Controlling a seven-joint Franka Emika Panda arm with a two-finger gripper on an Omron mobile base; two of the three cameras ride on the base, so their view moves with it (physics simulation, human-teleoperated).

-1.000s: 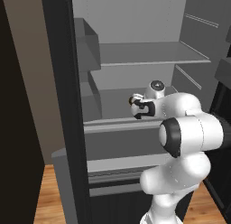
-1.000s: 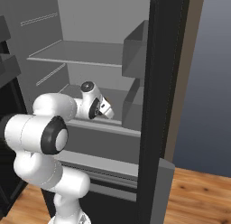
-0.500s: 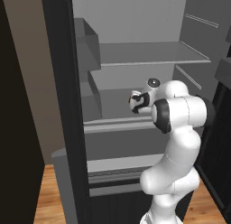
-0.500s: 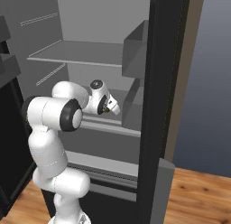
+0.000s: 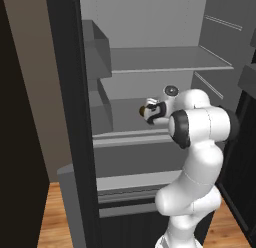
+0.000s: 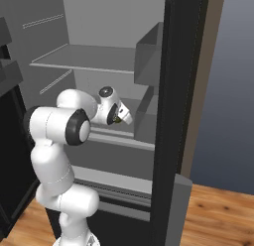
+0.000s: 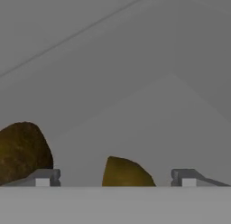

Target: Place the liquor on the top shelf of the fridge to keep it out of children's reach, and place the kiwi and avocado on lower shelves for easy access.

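My gripper [image 7: 115, 178] is open inside the fridge [image 5: 65, 92], low over the lower shelf [image 5: 125, 134] with the raised front lip. A dull yellow-green oval, the avocado [image 7: 126, 173], lies between the wide-apart fingertips [image 7: 43, 178] and touches neither. The brown kiwi [image 7: 22, 151] rests on the same shelf, just outside one fingertip. From the base cameras the hand [image 5: 147, 112] [image 6: 123, 118] reaches in over that shelf's lip. Above it is the thin flat top shelf [image 5: 165, 59] [image 6: 84, 59]. The liquor is out of view.
The black fridge door [image 6: 178, 91] stands open beside the arm, with grey door bins [image 5: 95, 47] close to the hand. Grey drawer fronts [image 5: 130, 179] sit below the shelf. The white elbow [image 5: 200, 127] bulges out in front of the fridge.
The jaws have gone from shut to wide open, letting go of the fruit they held. The hand has reached slightly farther into the shelf and the elbow has swung.
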